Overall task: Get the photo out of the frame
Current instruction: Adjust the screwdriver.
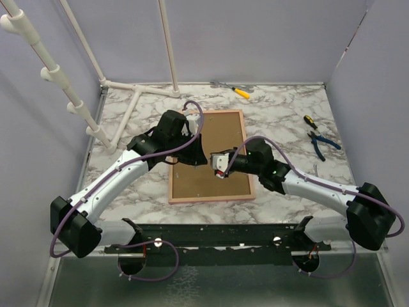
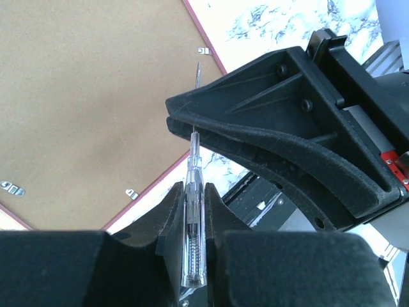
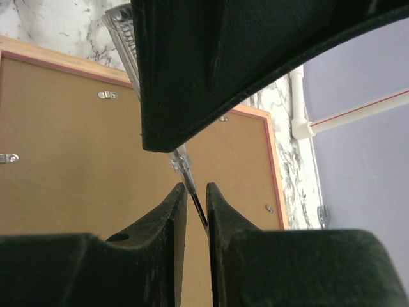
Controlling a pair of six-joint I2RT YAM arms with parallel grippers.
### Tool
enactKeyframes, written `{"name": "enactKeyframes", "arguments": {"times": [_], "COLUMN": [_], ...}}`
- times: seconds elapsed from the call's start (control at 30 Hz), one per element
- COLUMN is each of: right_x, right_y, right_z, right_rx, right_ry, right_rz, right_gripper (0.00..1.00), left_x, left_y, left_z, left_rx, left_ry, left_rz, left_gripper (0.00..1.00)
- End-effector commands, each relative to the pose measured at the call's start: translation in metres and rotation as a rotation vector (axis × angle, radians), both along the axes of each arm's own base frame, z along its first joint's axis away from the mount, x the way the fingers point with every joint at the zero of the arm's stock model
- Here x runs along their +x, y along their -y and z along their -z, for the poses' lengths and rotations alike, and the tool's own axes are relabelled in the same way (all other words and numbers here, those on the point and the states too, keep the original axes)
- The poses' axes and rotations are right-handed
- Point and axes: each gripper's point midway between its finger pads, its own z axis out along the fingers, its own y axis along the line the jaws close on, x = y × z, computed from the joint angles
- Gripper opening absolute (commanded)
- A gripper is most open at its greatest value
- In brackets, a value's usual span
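Observation:
The frame (image 1: 198, 185) lies back-up on the marble table, brown fibreboard showing inside a thin pink border. The photo is hidden under the board. My left gripper (image 2: 195, 198) is shut on the clear handle of a small screwdriver (image 2: 193, 224) and holds it above the frame's middle. My right gripper (image 3: 197, 198) faces it, jaws only narrowly apart, with the screwdriver's thin shaft (image 3: 197, 208) slanting between its fingertips. In the top view the two grippers meet over the frame (image 1: 214, 161).
Small metal clips (image 2: 203, 50) (image 3: 107, 95) sit along the frame's back edges. A yellow-handled screwdriver (image 1: 241, 93) lies at the back, and another screwdriver (image 1: 308, 120) and blue pliers (image 1: 317, 144) lie at the right. A white pipe stand (image 1: 137, 102) is at the back left.

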Motion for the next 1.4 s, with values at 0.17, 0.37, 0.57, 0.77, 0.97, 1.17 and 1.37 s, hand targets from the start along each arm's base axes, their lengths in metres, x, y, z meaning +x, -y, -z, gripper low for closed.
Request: {"name": "enactKeyframes", "arguments": {"times": [0.17,0.37,0.57,0.77,0.97,1.17,1.37], "right_x": [-0.021,-0.02,-0.019,-0.021,-0.019,-0.017,-0.015], "right_y": [-0.009,-0.007,-0.008,-0.01,-0.006,-0.005,-0.004], "right_z": [0.015,0.019,0.016,0.013,0.017,0.015,0.016], "right_rx": [0.018,0.026,0.054,0.084,0.076,0.086,0.088], "right_ry": [-0.126,-0.172,-0.218,-0.263,-0.256,-0.245,-0.239], "right_rz": [-0.043,-0.008,0.021,0.025,0.051,0.064,0.073], "right_gripper": [0.12,0.01,0.01,0.01,0.01,0.01,0.01], "left_x": [0.008,0.012,0.016,0.019,0.016,0.009,0.006], "left_y": [0.009,0.006,0.002,0.0,0.002,0.006,0.007], "left_z": [-0.012,-0.011,-0.014,-0.02,-0.019,-0.008,-0.003], "left_rx": [-0.063,-0.055,-0.062,-0.098,-0.111,-0.111,-0.11], "left_ry": [0.035,0.051,0.078,0.114,0.096,0.055,0.035], "left_rz": [-0.002,-0.037,-0.074,-0.106,-0.086,-0.052,-0.039], "left_gripper": [0.0,0.07,0.24,0.38,0.4,0.42,0.42]}}
